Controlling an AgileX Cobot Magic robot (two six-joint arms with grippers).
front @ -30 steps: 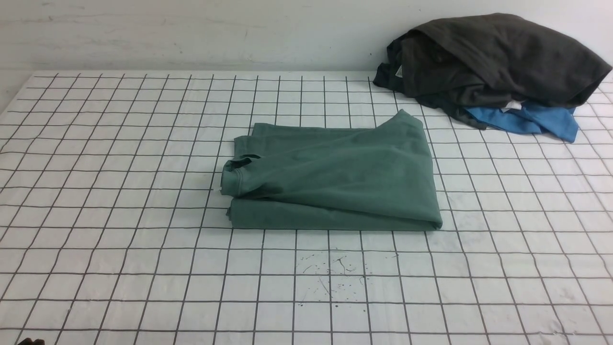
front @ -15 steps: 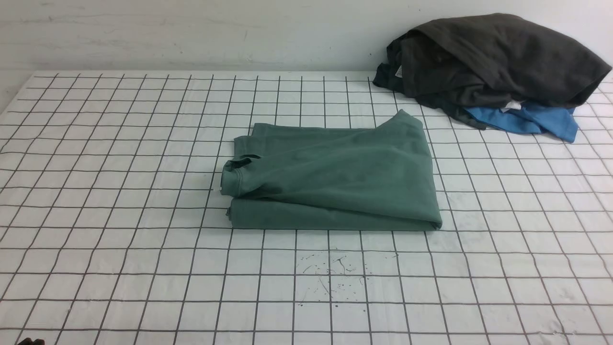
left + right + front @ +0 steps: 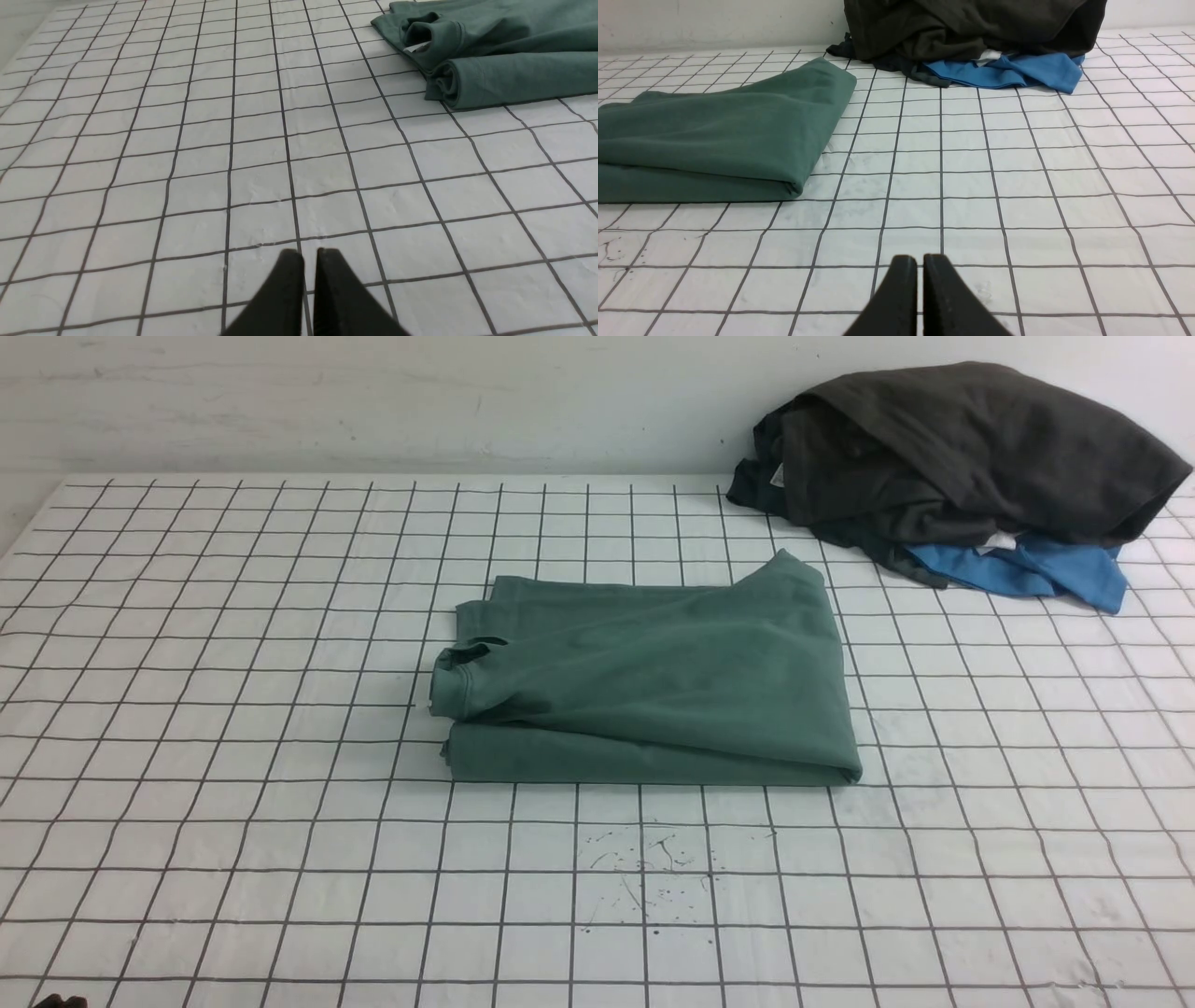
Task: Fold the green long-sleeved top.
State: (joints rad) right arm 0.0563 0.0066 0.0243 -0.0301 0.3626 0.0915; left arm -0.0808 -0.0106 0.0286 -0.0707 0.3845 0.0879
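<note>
The green long-sleeved top (image 3: 653, 681) lies folded into a thick rectangle in the middle of the gridded table, its neck opening at the left end. The left wrist view shows that end of the top (image 3: 495, 56) with a white label peeking out. In the right wrist view the top (image 3: 719, 130) shows its folded right corner. My left gripper (image 3: 310, 254) is shut and empty, well short of the top over bare table. My right gripper (image 3: 920, 259) is also shut and empty, near the front edge. Neither arm's gripper shows in the front view.
A dark grey-black garment (image 3: 962, 448) is heaped at the back right corner on a small blue garment (image 3: 1036, 569). The white gridded table cover (image 3: 233, 756) runs to a pale wall behind. Small dark specks (image 3: 653, 873) mark the cover in front of the top.
</note>
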